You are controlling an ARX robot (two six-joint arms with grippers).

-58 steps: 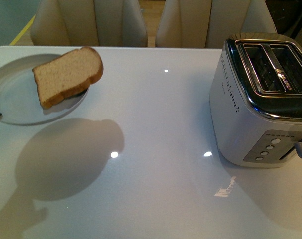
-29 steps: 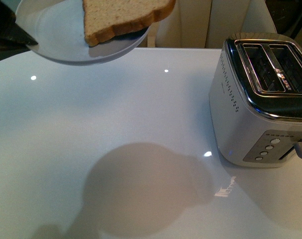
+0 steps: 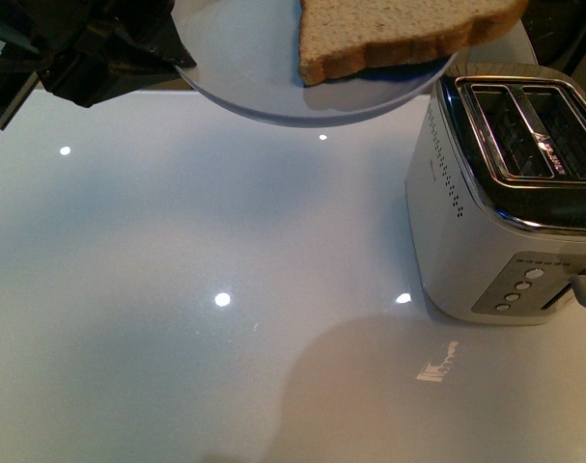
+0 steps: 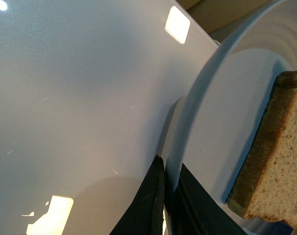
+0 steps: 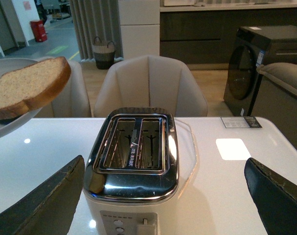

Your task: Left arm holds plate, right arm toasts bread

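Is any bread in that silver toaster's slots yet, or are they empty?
Empty: both slots of the silver toaster show only bare wire guides. The brown bread slice lies on the pale blue-grey plate.

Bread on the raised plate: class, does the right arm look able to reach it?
Probably yes: the right gripper is open, and nothing stands between it and the bread overhanging the plate.

Overhead lamps give cool, even light. In the front view they glint as small white dots on the glossy table, where a broad soft shadow spreads beside the toaster, whose chrome top glares. In the left wrist view square reflections burn out to white, and the bread shadows the plate. The right wrist view is bright and sharp.
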